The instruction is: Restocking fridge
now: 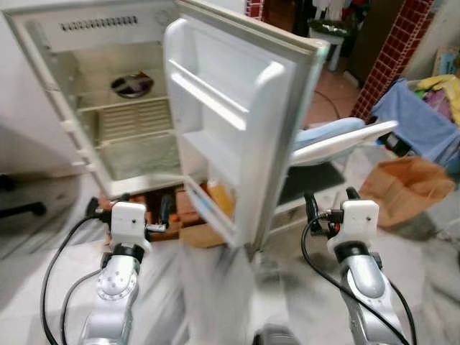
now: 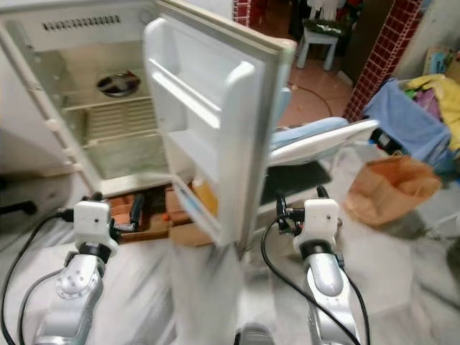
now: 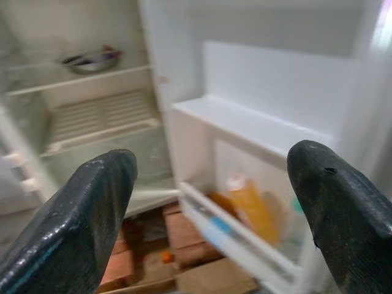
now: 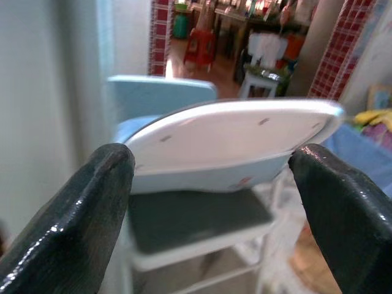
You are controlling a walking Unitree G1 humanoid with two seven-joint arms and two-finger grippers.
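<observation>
Both end effectors, left (image 3: 208, 202) and right (image 4: 211, 202), gape before the open fridge (image 1: 237, 108).

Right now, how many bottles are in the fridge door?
2 that I can make out: an orange bottle and a clear one in the door's bottom rack. Others may be hidden behind the rack's front.

One fridge (image 1: 108, 100); one bowl (image 1: 132, 85); one orange bottle (image 3: 250, 205); one paper bag (image 1: 410, 188)
</observation>
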